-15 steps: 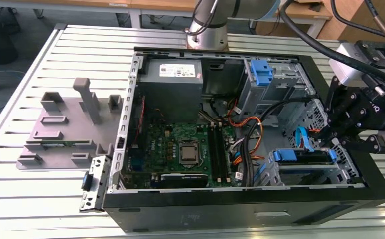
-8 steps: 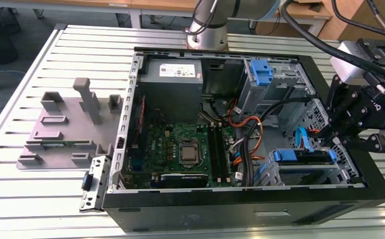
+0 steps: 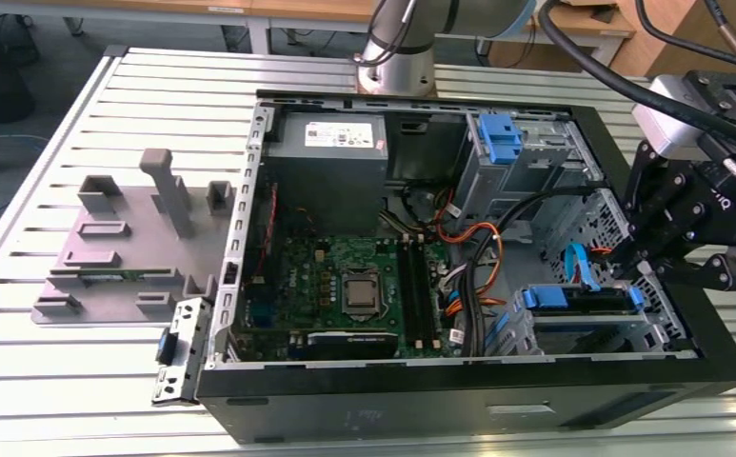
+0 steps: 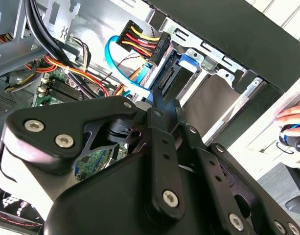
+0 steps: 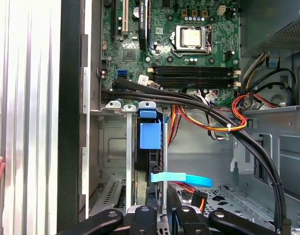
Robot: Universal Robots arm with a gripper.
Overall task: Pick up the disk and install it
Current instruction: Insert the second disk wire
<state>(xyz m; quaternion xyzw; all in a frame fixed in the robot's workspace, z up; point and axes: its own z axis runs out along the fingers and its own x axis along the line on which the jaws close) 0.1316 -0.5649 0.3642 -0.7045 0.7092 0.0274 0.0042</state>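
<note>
One disk (image 3: 580, 300), seemingly bay-seated.

Open computer case (image 5: 71, 122), green motherboard (image 5: 174, 44), blue drive rail (image 5: 150, 132) in bay, gripper (image 5: 159, 208) just beside light-blue cable (image 5: 181, 179)

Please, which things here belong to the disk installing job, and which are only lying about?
Job: disk, in the drive cage of the open case; hand, at the disk.
Lying about: grey holder tray beside the case; power supply; motherboard.
</note>
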